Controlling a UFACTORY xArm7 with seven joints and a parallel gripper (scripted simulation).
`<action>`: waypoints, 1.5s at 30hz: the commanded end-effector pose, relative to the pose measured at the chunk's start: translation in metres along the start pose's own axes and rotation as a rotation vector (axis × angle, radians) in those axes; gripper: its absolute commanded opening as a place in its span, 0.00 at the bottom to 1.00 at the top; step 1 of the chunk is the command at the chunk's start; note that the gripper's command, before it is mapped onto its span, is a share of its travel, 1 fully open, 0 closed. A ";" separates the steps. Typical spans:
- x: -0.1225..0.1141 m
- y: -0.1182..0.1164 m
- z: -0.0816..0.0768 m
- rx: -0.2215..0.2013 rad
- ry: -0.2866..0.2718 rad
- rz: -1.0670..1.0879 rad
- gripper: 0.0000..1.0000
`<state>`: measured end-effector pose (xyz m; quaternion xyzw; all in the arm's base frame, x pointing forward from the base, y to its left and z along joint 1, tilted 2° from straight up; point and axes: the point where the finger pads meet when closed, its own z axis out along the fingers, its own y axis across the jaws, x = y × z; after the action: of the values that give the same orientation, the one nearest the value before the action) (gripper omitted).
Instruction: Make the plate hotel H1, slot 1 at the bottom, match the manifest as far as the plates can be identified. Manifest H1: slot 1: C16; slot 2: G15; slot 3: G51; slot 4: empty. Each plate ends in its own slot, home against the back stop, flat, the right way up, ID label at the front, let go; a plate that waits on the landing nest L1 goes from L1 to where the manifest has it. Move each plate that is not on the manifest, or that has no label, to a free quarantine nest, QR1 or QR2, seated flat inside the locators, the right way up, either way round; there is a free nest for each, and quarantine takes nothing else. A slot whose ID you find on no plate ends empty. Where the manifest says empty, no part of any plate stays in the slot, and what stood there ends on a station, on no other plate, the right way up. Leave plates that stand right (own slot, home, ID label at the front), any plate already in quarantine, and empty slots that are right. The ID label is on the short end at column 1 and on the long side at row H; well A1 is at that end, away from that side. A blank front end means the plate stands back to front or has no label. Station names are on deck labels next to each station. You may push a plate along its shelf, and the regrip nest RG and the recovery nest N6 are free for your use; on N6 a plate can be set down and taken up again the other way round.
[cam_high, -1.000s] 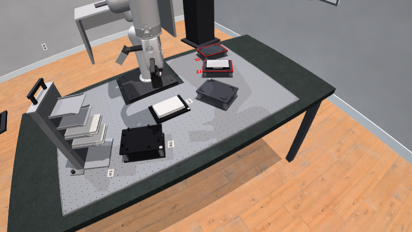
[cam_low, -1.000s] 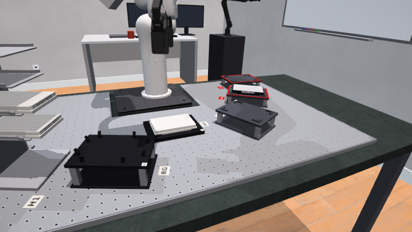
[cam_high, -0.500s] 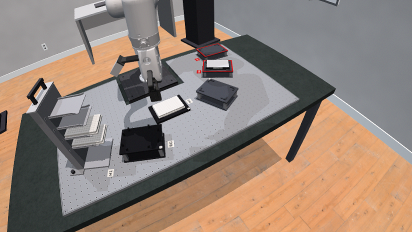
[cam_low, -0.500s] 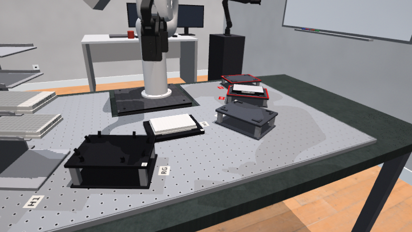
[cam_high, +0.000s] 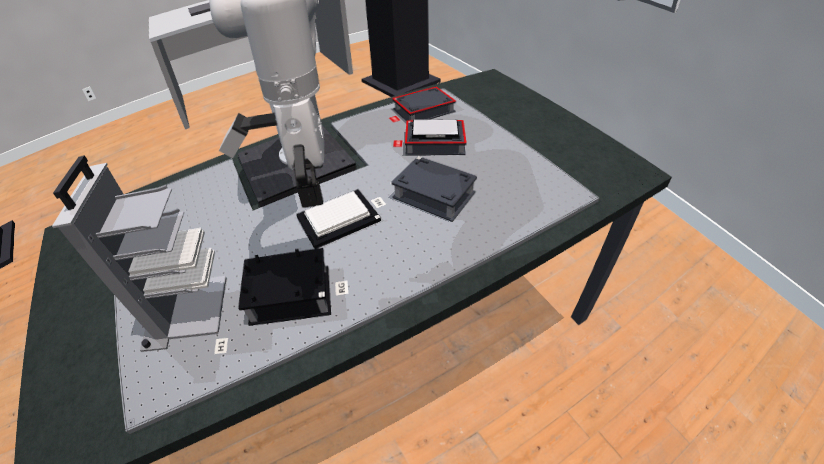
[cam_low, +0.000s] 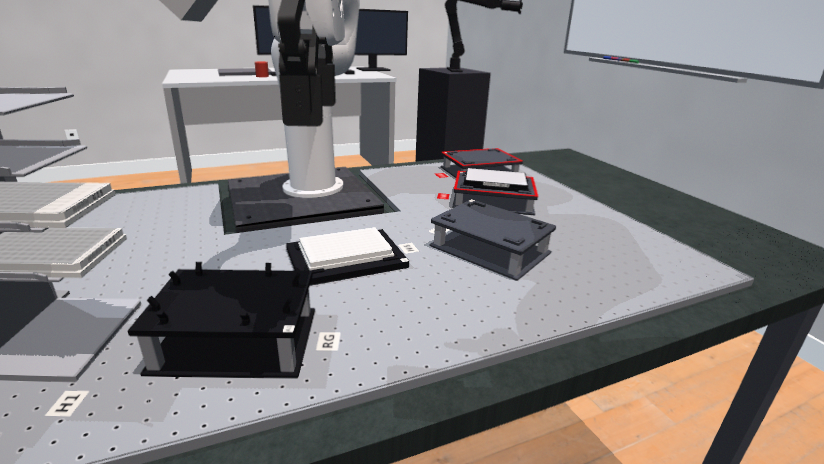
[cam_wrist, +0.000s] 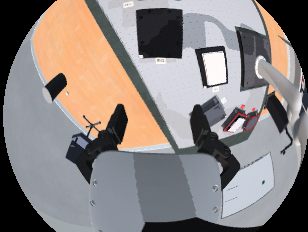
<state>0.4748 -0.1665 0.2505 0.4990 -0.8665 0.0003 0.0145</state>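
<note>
The plate hotel H1 stands at the left end of the deck. Its two lower shelves each hold a well plate, the lower plate and the upper plate; the two upper shelves are bare. A white plate lies flat on a low black nest in the middle of the deck, and it also shows in the wrist view. Another white plate sits in the nearer red-framed quarantine nest. My gripper hangs open and empty, well above the deck, beside the back-left end of the middle plate. No plate ID is readable.
The black regrip nest RG stands bare between the hotel and the middle plate. A dark grey raised nest is bare. The far quarantine nest is bare. The arm's base is behind the middle plate.
</note>
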 end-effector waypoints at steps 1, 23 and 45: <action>0.000 -0.001 0.004 0.003 -0.001 0.000 1.00; 0.000 -0.001 0.038 0.003 -0.001 0.000 1.00; 0.000 -0.001 0.071 0.003 -0.001 0.000 1.00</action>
<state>0.4728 -0.1674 0.1841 0.4989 -0.8666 -0.0001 0.0151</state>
